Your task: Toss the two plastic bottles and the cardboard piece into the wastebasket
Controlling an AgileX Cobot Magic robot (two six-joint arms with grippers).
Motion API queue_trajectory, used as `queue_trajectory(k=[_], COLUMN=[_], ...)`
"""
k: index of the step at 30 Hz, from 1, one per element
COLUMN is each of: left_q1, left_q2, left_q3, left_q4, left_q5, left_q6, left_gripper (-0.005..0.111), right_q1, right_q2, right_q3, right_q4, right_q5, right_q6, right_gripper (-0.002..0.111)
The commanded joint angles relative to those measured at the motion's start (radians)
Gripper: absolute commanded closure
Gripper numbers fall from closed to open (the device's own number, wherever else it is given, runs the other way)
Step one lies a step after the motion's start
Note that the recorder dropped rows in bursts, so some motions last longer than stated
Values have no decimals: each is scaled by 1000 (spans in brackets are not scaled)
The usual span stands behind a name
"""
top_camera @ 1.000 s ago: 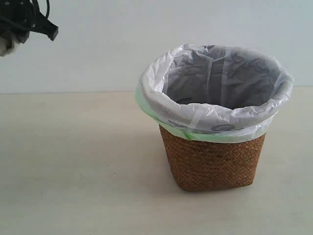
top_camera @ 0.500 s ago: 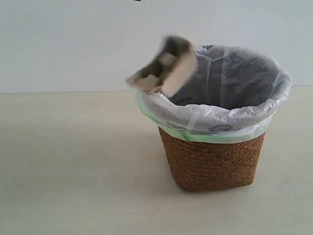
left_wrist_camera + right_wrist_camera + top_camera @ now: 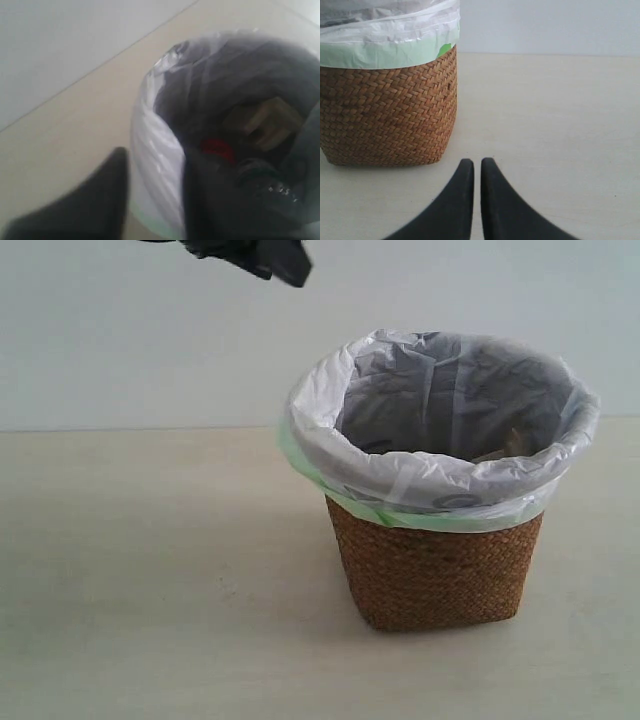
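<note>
The brown wicker wastebasket (image 3: 435, 575) with its white liner stands right of centre. Inside it, the beige cardboard piece (image 3: 505, 445) lies against the far right wall, and from above the cardboard piece (image 3: 265, 120) rests on the dark contents. Beside it shows the red label of one bottle (image 3: 218, 149). A blurred dark round shape (image 3: 257, 174) next to that may be the other bottle; I cannot tell. My left gripper (image 3: 272, 258) hangs high, up and left of the basket rim; in its wrist view the left gripper (image 3: 152, 170) is open and empty. My right gripper (image 3: 476, 162) is shut and empty, low beside the wastebasket (image 3: 390, 115).
The beige tabletop (image 3: 150, 570) spreads to the left of and in front of the basket. A pale wall (image 3: 150, 340) closes the back. The right gripper is out of the exterior view.
The cardboard piece flew over the basket's left rim half a second ago and now lies inside. The left gripper moved from the top left corner rightward toward the basket.
</note>
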Motion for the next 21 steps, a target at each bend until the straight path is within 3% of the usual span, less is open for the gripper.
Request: queue_trajectory(k=[1, 13, 21], left_q1=[-10, -10, -10], left_q2=[-5, -151, -441], left_q3=[2, 29, 311], left_q4=[71, 35, 18], left_q5=[107, 135, -63], left_q6=[-33, -44, -101], left_gripper=[99, 103, 103], right_q1=[1, 1, 1], right_q2=[-6, -6, -6], right_q3=[-1, -1, -1], right_q4=[-8, -8, -8], right_q5=[-9, -9, -9], right_q6=[-5, -5, -5], right_gripper=[106, 106, 106])
